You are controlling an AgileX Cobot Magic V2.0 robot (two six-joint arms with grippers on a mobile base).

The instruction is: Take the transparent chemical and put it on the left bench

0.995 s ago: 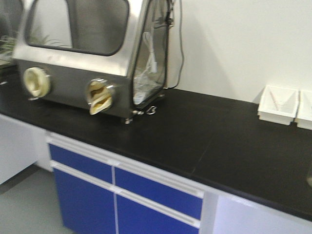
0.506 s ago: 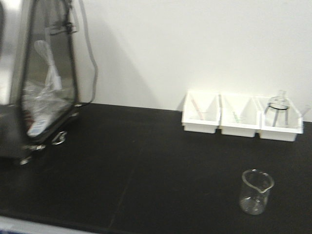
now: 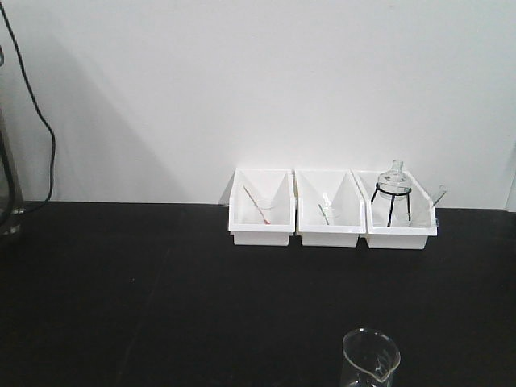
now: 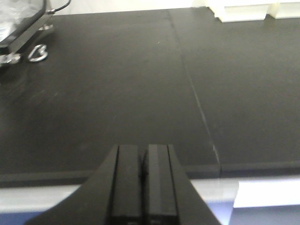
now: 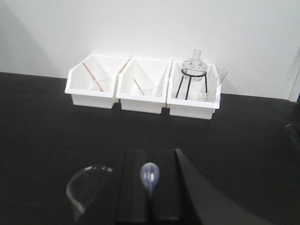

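Observation:
The left bench (image 3: 121, 282) is a matte black worktop under a plain white wall; it also shows in the right wrist view (image 5: 37, 122) and the left wrist view (image 4: 117, 84). The clear glass beaker (image 3: 371, 359) with a pour spout is at the bottom edge of the front view, partly cut off. In the right wrist view the beaker (image 5: 86, 187) sits just left of my right gripper (image 5: 149, 154), which is shut on the pale pipette (image 5: 149, 177). The beaker rests on the bench. My left gripper (image 4: 143, 150) is shut and empty above the bench's front edge.
Three white bins (image 3: 260, 208) line the wall. The left one holds a beaker with a red stick (image 5: 93, 77), the middle one a green stick (image 5: 139, 86), the right one a round flask on a black tripod (image 5: 193, 70). A metal enclosure foot (image 4: 18, 33) is far left.
The front view has swung right along the bench. The metal enclosure has almost left the view, the bins have shifted left to the centre, and the beaker now sits lower, at the bottom edge.

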